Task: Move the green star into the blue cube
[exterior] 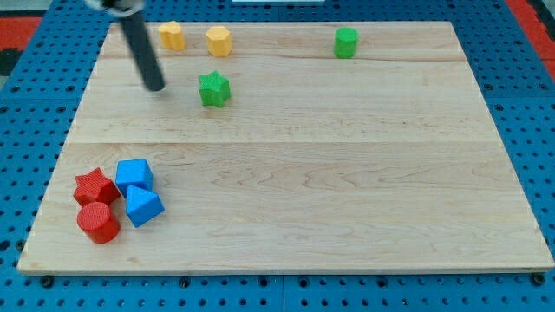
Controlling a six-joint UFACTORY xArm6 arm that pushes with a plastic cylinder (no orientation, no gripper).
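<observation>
Green star handling: the green star (pixel 213 88) looked like a small, rigid, light block that would slide readily on smooth wood; being star-shaped, it would likely twist if pushed on one arm, so the push was best placed squarely on its far-right side, in line with the target

Green star looks: bright green, ridged surface, stubby points, lying flat

Green star place: it sat on the far left part of the counter (pixel 347 191), apart from every other block

My tip: my tip (pixel 156 87) was moving over the wood to the left of the green star, near it but not touching

Jaws: there were none on this arm, only the dark rod, so nothing was open, closed or gripping

Blue cube: the blue cube (pixel 133 175) lay at the near left, touching the red star (pixel 94 185) and a second blue block (pixel 143 206), with a red cylinder (pixel 98 223) nearest of all

Path judgement: the star would have to travel nearward and leftward, and my tip stood on the wrong side for that

Other blocks: two yellow blocks (pixel 172 35) (pixel 218 41) sat at the far edge and a green cylinder (pixel 346 42) far right of them, all well clear of the route
</observation>
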